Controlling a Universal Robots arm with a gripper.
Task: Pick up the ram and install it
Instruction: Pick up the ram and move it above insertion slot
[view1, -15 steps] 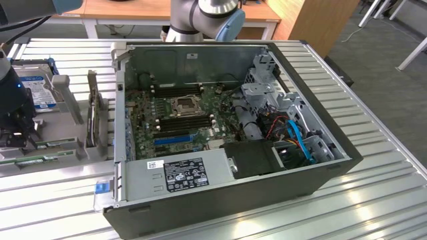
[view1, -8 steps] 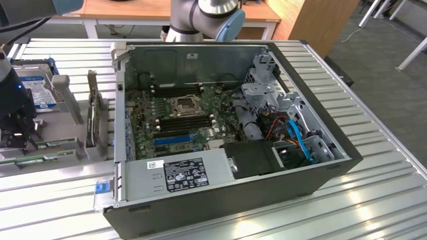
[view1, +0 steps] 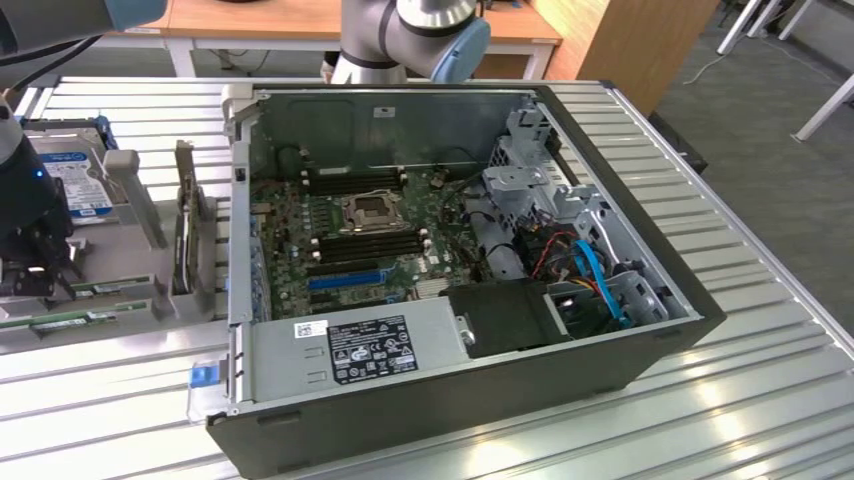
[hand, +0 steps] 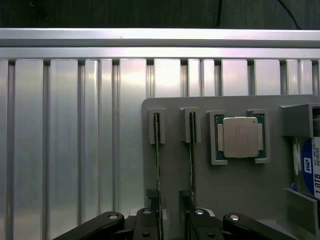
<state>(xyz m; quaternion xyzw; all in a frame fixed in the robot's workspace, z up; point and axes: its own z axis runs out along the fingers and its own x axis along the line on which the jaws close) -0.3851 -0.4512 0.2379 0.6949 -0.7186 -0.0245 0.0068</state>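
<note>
In the exterior view the fingers (view1: 51, 275) hang over a grey tray (view1: 140, 275) at that view's left, beside the open computer case (view1: 441, 420) on the counter (view1: 747, 380). In the wrist view they stand partly open, gripping nothing. The ram (hand: 158, 150) stands on edge in a tray slot, reaching to them.

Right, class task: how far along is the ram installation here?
Done: nothing visible yet; both ram sticks stand in the grey holder. In hand: the open gripper is right at the sticks, holding nothing. Left: gripping one, lifting it and seating it in the case.
</note>
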